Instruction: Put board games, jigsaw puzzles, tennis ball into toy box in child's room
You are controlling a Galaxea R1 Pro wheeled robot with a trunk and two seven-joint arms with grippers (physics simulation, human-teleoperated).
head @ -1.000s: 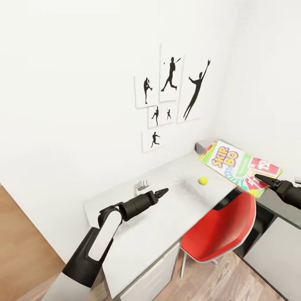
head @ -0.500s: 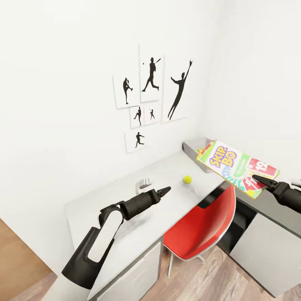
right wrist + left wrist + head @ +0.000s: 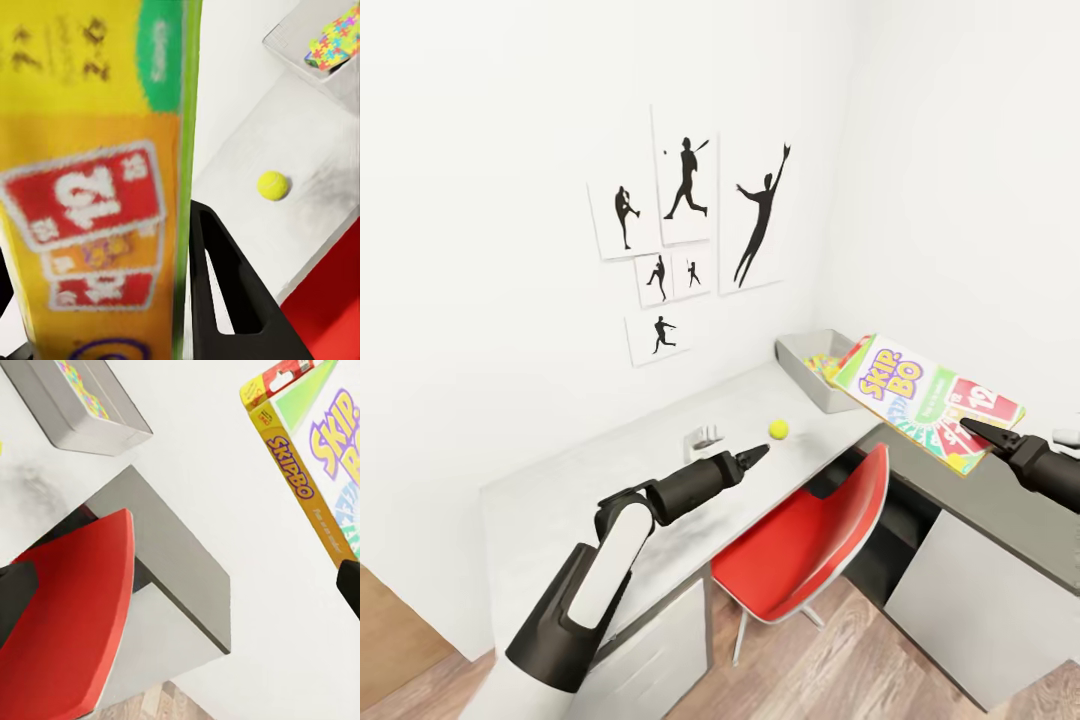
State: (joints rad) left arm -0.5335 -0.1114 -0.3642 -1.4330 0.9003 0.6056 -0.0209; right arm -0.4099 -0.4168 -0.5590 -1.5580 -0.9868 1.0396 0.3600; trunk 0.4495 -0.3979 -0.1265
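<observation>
My right gripper (image 3: pixel 966 428) is shut on the corner of the yellow-green-red SKIP-BO board game (image 3: pixel 920 400), holding it tilted in the air beside the grey toy box (image 3: pixel 796 362). A multicoloured jigsaw puzzle (image 3: pixel 334 37) lies inside the toy box. The tennis ball (image 3: pixel 778 429) rests on the light-grey table (image 3: pixel 590 480), a short way beyond my left gripper (image 3: pixel 758 453). That gripper hovers over the table, open and holding nothing. In the left wrist view the toy box (image 3: pixel 90 427) and the SKIP-BO box (image 3: pixel 300 472) both show. The bed is out of view.
A red chair (image 3: pixel 810 540) is pushed under the table between my arms. The lower dark-grey wing (image 3: pixel 1000 505) with its white front panel runs under my right arm. A small pale object (image 3: pixel 700 437) stands on the table near the wall. Athlete prints (image 3: pixel 685 215) hang above.
The camera has moved, so the table, prints and toy box have slid left in the picture and more of the toy box shows. Both arms keep their pose and the SKIP-BO box stays held.
</observation>
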